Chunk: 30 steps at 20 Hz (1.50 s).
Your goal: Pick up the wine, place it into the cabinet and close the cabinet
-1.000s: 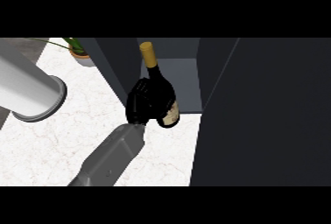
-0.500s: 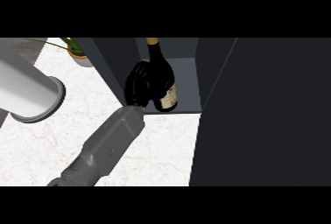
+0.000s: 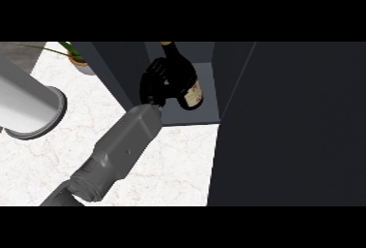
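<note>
Wine bottle (image 3: 187,72): dark glass, pale label on its lower right side, neck pointing toward the top of the frame and cut off by the upper band. It sits in the upper middle of the frame, inside the open cabinet (image 3: 207,63), within the pale blue-grey recess between the two dark side walls. Whether its base touches the cabinet floor cannot be told.

Hand (image 3: 159,83): black, fingers curled round the left side of the bottle's body, holding it. Its grey forearm (image 3: 121,145) runs diagonally from the lower left of the frame up to the bottle, crossing the white marble counter (image 3: 178,160).

Cabinet door (image 3: 293,126): a large dark panel filling the right half of the frame, standing open, its edge just right of the bottle.

Other object (image 3: 28,104): a pale grey cylinder at the left edge, middle height, its end ringed in darker grey.

Potted plant (image 3: 77,60): upper left of the frame, thin green leaves over a small pot, just beside the cabinet's left wall, well apart from the bottle.
</note>
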Tool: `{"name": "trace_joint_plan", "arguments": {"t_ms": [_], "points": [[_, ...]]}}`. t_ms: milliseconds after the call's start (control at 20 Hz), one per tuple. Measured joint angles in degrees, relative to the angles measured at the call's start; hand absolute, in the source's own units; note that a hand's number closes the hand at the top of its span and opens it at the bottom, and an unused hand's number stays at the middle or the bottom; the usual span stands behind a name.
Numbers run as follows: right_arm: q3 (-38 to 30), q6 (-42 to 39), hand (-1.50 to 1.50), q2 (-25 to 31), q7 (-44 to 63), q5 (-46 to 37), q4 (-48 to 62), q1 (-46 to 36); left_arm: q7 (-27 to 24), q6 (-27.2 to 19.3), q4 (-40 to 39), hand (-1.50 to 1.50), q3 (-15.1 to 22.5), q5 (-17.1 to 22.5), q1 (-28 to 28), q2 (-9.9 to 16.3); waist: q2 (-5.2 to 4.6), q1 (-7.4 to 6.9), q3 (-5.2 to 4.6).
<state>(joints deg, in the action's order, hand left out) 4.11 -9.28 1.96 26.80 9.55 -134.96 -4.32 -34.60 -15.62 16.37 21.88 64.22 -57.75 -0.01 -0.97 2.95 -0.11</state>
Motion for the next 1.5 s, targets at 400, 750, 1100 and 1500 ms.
{"name": "trace_joint_plan", "arguments": {"t_ms": [400,750,1100,1500], "points": [[1.2,0.1,-1.5,-0.4,-0.4,-0.8,1.5,-2.0,-0.8,0.0,-2.7,1.5,-0.1,2.1,-2.0,0.0,-0.41,1.58,-0.02],[2.3,-0.3,-1.5,-0.8,-1.4,-1.0,2.4,-2.0,-1.4,-0.3,-1.3,1.5,2.5,4.5,-0.5,0.0,-0.45,2.58,0.01],[1.8,-0.8,-1.5,-0.7,-2.1,0.1,3.6,-3.3,-2.7,-1.4,2.3,1.5,7.6,7.1,2.7,0.0,-0.61,3.7,0.01],[3.3,-1.0,-1.5,-1.1,-2.3,-0.6,3.7,-2.8,-5.1,-4.2,5.5,-1.5,10.3,13.0,3.4,0.0,-0.85,4.95,-0.02]]}}
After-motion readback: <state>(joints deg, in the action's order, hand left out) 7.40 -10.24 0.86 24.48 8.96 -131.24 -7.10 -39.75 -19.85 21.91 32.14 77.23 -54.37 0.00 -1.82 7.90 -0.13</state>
